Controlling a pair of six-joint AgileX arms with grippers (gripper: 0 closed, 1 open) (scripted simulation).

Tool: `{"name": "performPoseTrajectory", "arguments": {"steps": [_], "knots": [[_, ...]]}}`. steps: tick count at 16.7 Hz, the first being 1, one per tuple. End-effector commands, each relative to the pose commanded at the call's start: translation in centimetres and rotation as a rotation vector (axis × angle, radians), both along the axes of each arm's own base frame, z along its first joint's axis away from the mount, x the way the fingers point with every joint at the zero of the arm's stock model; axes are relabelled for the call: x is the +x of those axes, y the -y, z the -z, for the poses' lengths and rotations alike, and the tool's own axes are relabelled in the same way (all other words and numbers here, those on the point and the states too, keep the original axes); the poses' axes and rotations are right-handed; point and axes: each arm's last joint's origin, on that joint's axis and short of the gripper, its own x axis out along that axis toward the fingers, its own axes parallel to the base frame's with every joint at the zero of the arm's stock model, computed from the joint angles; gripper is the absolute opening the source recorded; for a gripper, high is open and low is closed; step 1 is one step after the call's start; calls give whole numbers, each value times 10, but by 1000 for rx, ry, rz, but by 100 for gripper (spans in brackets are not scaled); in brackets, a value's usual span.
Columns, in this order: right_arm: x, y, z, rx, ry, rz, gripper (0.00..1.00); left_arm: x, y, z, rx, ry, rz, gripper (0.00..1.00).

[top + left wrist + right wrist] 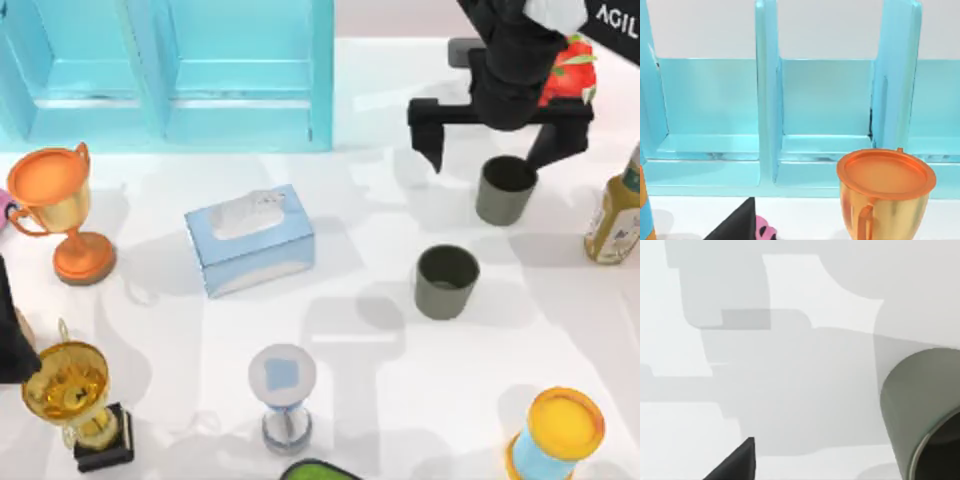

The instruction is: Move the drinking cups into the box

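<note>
Two dark grey-green drinking cups stand upright on the white table. One cup (506, 190) is at the right rear, and the other cup (446, 282) is nearer the middle. My right gripper (490, 152) hovers open just behind the rear cup, its jaws spread wider than the cup. In the right wrist view that cup (920, 405) shows close by, beside one black fingertip (735, 462). The light blue box (165, 75) with open compartments stands at the back left. My left arm (8, 335) is parked at the left edge, its fingertip (735, 225) facing the box (825, 100).
A blue tissue box (250, 238) lies left of centre. An orange trophy (60, 205) and a gold trophy (75, 400) stand at the left. An hourglass (282, 398) and a yellow-lidded blue can (555, 440) are at the front. A bottle (615, 210) is at the right edge.
</note>
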Motion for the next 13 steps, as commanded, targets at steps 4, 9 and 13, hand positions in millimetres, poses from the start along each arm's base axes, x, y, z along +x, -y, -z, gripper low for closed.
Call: {"name": "performPoseTrajectory", "arguments": {"steps": [4, 9, 13], "knots": [[-1, 1, 29, -3, -8, 0, 100, 0, 0, 0, 0, 0, 0, 100], [-1, 1, 29, -3, -8, 0, 85, 0, 0, 0, 0, 0, 0, 100], [-1, 1, 29, -3, -8, 0, 55, 0, 0, 0, 0, 0, 0, 100]]}}
